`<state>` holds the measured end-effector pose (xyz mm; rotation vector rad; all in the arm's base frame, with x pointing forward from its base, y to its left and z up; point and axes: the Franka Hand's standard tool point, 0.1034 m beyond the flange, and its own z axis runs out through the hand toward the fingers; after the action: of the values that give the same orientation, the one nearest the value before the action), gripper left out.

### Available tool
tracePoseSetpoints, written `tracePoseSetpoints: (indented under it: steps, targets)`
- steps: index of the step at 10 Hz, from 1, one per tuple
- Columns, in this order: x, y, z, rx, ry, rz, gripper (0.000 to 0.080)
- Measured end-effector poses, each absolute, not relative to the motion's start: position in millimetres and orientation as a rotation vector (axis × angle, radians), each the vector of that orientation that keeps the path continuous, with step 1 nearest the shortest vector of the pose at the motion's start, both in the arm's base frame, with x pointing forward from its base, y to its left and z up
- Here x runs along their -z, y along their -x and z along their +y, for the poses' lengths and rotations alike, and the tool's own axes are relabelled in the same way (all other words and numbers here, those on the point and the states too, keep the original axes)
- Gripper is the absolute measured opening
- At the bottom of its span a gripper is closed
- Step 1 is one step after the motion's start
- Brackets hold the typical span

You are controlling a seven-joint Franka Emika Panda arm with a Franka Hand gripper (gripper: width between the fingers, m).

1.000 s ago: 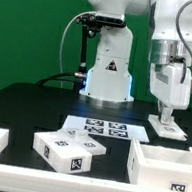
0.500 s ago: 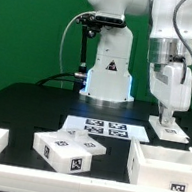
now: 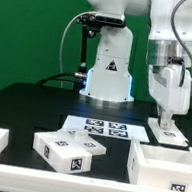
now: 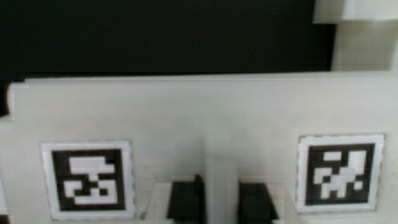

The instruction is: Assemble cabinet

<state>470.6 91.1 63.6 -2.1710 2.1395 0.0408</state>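
Hanging straight down, the fingers (image 4: 185, 203) stood narrow, almost touching each other, with their tips at a small white tagged piece (image 3: 170, 129) that was held up above the dark surface (image 3: 31, 109). They pinched part of it. Wrist view: one tag on either side of the fingers. The cabinet body (image 3: 163, 166) sat just camera-side of the fingers. A boxy tagged block (image 3: 67, 150) lay well off to the exterior view's left of them. The marker board (image 3: 104, 129) lay nearer the fingers on that same side.
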Motion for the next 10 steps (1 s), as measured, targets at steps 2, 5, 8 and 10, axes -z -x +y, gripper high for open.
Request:
tracePoseSetpoints:
  steps: [2,5,8,10]
  targets:
    - [-63.1,-474.1,92.6,-0.036,2.171,2.138,0.0064]
    - [-66.6,-483.9,100.3,-0.024,2.161,2.13,0.0064]
    - [-65.6,-482.4,100.7,-0.018,2.175,2.118,0.0064]
    - [-66.7,-471.3,98.3,-0.034,2.187,2.11,0.0064]
